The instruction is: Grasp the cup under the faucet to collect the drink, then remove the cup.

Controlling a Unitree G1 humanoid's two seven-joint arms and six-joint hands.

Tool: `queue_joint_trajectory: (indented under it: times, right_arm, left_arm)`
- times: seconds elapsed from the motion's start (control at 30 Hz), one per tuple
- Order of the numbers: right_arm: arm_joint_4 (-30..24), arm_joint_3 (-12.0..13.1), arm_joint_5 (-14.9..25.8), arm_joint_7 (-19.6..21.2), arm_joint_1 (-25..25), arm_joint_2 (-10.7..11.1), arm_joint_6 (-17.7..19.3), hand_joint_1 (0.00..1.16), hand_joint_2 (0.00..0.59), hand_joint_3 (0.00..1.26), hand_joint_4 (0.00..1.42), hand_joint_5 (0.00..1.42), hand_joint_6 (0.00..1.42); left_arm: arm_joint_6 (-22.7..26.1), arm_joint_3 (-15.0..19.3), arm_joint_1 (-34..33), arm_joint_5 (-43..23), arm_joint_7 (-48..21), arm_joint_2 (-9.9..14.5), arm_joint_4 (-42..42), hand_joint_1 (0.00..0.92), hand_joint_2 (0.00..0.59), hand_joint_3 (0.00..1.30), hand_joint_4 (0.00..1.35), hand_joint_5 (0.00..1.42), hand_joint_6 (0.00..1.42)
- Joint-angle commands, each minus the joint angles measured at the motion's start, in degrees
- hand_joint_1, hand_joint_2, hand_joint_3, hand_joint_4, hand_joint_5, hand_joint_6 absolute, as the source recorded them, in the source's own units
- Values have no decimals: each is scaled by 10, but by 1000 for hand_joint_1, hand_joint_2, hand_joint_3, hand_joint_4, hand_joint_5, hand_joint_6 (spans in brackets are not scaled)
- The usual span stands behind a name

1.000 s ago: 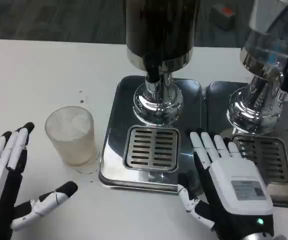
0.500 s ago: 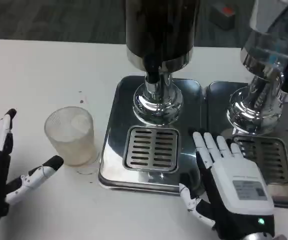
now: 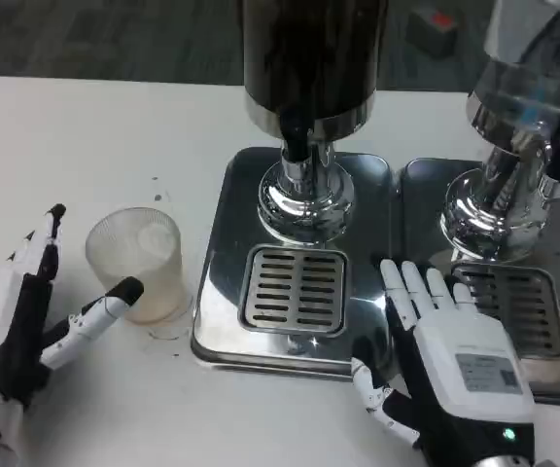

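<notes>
A clear ribbed plastic cup (image 3: pixel 139 263) stands upright on the white table, left of the dispenser's steel drip tray (image 3: pixel 224 321). The black faucet (image 3: pixel 296 142) hangs over the slotted grate (image 3: pixel 296 289), where no cup stands. My left hand (image 3: pixel 29 316) is open beside the cup, on its left, with the thumb tip reaching its lower wall and the other fingers stretched up to the cup's left. My right hand (image 3: pixel 445 365) lies open and flat at the tray's front right corner, holding nothing.
A second dispenser (image 3: pixel 518 156) with its own tray and grate (image 3: pixel 511 304) stands at the right. The dark drink tank (image 3: pixel 311 49) rises above the faucet on a chrome base (image 3: pixel 304 199). Small drops spot the table behind the cup.
My left hand has turned edge-on and moved right toward the cup, bringing its thumb to the cup's side. The right hand has stayed in place. The cup has stayed put.
</notes>
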State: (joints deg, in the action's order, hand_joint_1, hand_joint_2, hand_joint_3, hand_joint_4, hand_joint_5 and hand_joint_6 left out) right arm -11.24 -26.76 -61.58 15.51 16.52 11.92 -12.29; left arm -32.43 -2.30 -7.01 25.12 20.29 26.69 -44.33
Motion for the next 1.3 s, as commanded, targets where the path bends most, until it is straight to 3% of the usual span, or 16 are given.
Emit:
queue_joint_trajectory:
  times: [0.03, 0.3, 0.47, 0.7, 0.87, 1.0, 1.3]
  right_arm:
    - [-6, 0, -2, -1, 4, -3, -7, 305, 552, 2, 0, 0, 0]
    - [-10, -2, -3, 0, 9, -8, -14, 305, 552, 2, 0, 0, 0]
    - [-10, -3, -3, 1, 10, -9, -16, 304, 552, 8, 0, 0, 0]
    - [-10, -3, -2, -1, 8, -9, -18, 303, 552, 12, 0, 0, 0]
    - [-10, -4, -2, 1, 9, -11, -20, 312, 545, 24, 0, 0, 0]
    - [-10, -5, -3, 3, 10, -13, -22, 315, 544, 24, 0, 0, 0]
    - [-11, -5, -4, 6, 13, -19, -26, 321, 544, 25, 0, 0, 1]
  left_arm:
    - [-13, -18, -34, 1, -2, -9, -40, 52, 0, 0, 0, 0, 0]
    - [-21, -37, -64, -4, -4, -14, -86, 135, 16, 0, 0, 78, 13]
    - [-27, -40, -74, -3, 5, -17, -105, 210, 40, 0, 0, 220, 188]
    - [-43, -38, -90, -15, -5, -21, -136, 247, 56, 7, 51, 342, 300]
    - [-54, -43, -105, -24, -19, -22, -156, 232, 52, 84, 172, 494, 550]
    - [-57, -47, -117, -25, -26, -25, -168, 228, 50, 217, 324, 673, 757]
    - [-62, -61, -128, -17, -18, -27, -184, 268, 67, 360, 488, 807, 894]
